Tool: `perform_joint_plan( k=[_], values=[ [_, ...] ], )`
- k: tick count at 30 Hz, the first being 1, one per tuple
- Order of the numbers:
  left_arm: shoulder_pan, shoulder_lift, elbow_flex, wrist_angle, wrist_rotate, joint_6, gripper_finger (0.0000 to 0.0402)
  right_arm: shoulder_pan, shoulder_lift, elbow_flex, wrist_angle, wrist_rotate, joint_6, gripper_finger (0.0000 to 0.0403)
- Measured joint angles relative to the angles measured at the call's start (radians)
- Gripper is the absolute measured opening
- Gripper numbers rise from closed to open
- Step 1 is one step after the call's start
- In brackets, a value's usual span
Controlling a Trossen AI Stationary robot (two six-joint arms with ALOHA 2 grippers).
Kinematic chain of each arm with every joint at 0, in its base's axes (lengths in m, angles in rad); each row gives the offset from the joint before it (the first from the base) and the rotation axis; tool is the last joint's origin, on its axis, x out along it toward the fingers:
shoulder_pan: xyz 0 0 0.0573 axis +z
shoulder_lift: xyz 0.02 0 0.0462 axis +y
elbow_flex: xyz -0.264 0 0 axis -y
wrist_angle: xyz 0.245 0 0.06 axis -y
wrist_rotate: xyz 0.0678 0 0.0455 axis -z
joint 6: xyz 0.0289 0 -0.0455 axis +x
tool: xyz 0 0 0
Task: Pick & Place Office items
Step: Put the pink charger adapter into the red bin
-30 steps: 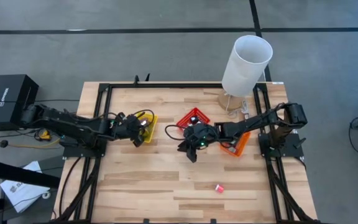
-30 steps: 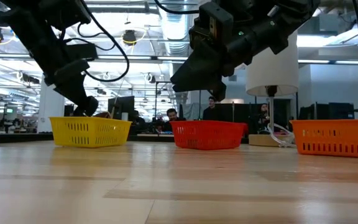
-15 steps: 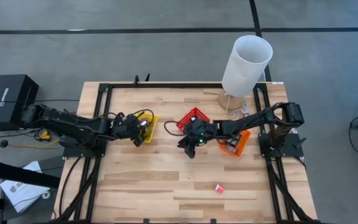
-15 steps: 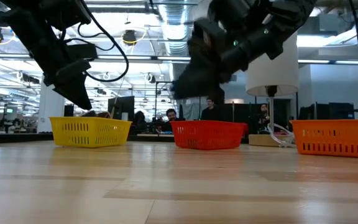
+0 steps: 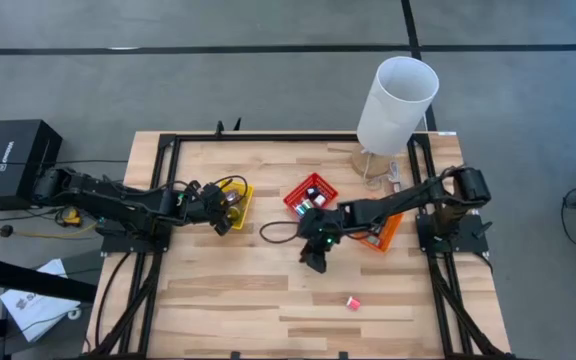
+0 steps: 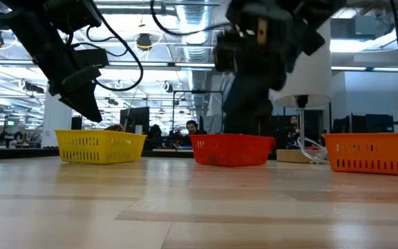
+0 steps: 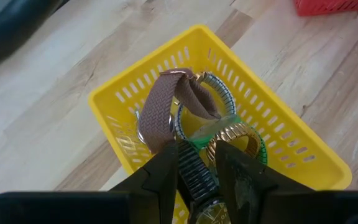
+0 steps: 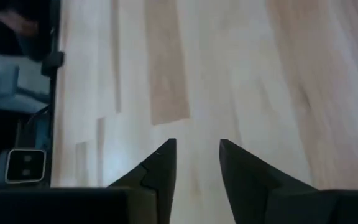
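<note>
My left gripper (image 5: 224,216) (image 7: 197,163) hovers open over the near end of the yellow basket (image 5: 238,203) (image 7: 129,93). In the basket lie a brown woven band (image 7: 163,106), grey, gold and green ring-like stretch bands (image 7: 229,127). A grey band (image 7: 194,180) shows in the gap between the fingers. My right gripper (image 5: 315,262) (image 8: 197,155) is open and empty over bare wood, on the near side of the red basket (image 5: 311,192). A small red-pink piece (image 5: 351,301) lies alone on the table toward the near edge.
The orange basket (image 5: 381,230) sits under my right arm, with small items in it. A tall white cylinder (image 5: 398,98) stands at the far right on a wooden base. Black frame rails (image 5: 164,180) run along the table's sides. Open wood lies between the baskets and the near edge.
My right gripper has swung from above the red basket toward the table's near edge, and the basket now shows uncovered. It is blurred in the low view. The left arm has kept its place over the yellow basket.
</note>
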State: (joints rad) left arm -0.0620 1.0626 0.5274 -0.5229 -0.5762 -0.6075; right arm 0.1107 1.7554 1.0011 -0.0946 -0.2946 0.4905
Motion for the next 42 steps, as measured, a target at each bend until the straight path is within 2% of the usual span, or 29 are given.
perform_joint_plan(
  k=[5, 12, 18, 25, 30, 34, 42],
  values=[
    [0.000, 0.000, 0.000, 0.000, 0.000, 0.000, 0.0104, 0.040, 0.002, 0.117, -0.207, 0.004, -0.077, 0.0151],
    [0.000, 0.000, 0.000, 0.004, 0.000, 0.000, 0.0104, 0.149, 0.001, 0.283, -0.563, 0.028, -0.078, 0.0210],
    [0.000, 0.000, 0.000, 0.006, 0.000, 0.000, 0.0104, 0.254, 0.001, 0.356, -0.863, 0.146, 0.097, 0.0224],
    [0.000, 0.000, 0.000, 0.007, 0.000, 0.000, 0.0104, 0.392, 0.001, 0.356, -0.883, 0.140, 0.329, 0.0224],
    [0.000, 0.000, 0.000, 0.007, 0.000, 0.000, 0.0104, 0.458, 0.008, 0.357, -0.879, 0.180, 0.473, 0.0224],
    [0.000, 0.000, 0.000, 0.008, 0.000, 0.000, 0.0104, 0.498, 0.056, 0.356, -0.882, 0.211, 0.533, 0.0224],
    [0.000, 0.000, 0.000, 0.010, 0.001, -0.003, 0.0104, 0.495, 0.201, 0.365, -0.876, 0.154, 0.523, 0.0224]
  ],
)
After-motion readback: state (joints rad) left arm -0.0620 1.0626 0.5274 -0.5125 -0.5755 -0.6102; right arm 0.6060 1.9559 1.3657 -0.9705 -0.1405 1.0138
